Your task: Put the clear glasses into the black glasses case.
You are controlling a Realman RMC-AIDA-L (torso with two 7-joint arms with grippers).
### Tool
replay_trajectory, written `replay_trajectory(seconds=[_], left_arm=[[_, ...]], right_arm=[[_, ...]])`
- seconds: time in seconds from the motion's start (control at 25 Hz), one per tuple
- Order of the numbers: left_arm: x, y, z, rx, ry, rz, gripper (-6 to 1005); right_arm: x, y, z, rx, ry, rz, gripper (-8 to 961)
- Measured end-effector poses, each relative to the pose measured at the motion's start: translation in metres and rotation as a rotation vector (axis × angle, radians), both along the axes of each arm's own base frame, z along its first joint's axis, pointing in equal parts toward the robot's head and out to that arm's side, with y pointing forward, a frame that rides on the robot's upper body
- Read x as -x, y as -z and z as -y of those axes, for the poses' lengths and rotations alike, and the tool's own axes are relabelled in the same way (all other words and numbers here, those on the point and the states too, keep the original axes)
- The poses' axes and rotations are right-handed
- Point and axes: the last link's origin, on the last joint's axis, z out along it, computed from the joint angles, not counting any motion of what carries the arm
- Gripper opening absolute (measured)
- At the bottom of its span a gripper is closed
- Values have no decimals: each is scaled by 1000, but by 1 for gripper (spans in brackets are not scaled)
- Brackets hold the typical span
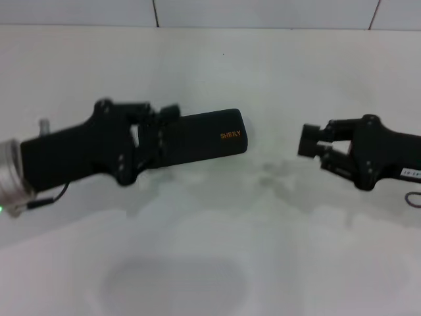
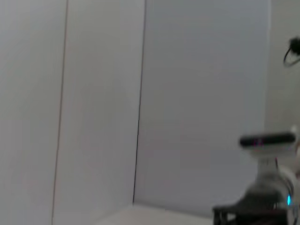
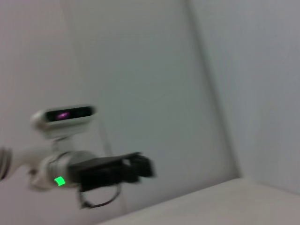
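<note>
The left end effector (image 1: 154,135) is gripping the closed black glasses case (image 1: 204,137) above the white desk (image 1: 276,263); a slip could be dropping it. I cannot see the clear glasses. The right end effector (image 1: 310,146) is hovering narrow, empty.

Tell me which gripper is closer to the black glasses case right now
Left. The left gripper is at the black glasses case, overlapping its near end. The right gripper hangs off to the case's right, with bare table between them.
</note>
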Motion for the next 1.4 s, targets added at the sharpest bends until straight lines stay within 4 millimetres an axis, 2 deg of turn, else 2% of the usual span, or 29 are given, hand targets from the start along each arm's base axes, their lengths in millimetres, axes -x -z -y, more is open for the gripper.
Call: replay_trajectory(seconds=[0.2,0.28,0.44,0.52,0.72,0.92,1.12,1.4], left_arm=[[18,-5,17,25,-66,-33,197],[24,-5,23,35,-84,-47,278],[30,-3,32,44,-109,-47,439],[31,-2,38,47,-109,-39,678],[33,-1,46,56,-99,-32,700],[34,0,50,72,-100,-27,704],[35,0,58,82,-83,-14,703],[34,1,60,89,-77,-5,704]], right_arm=[[19,7,-1,35,-146,84,287],[24,10,-2,45,-167,95,288],[30,14,-4,62,-192,106,367],[31,17,-4,71,-198,115,407],[33,23,-2,87,-211,128,506],[34,24,-1,85,-227,129,708],[35,26,5,54,-298,117,754],[30,28,12,45,-289,96,755]])
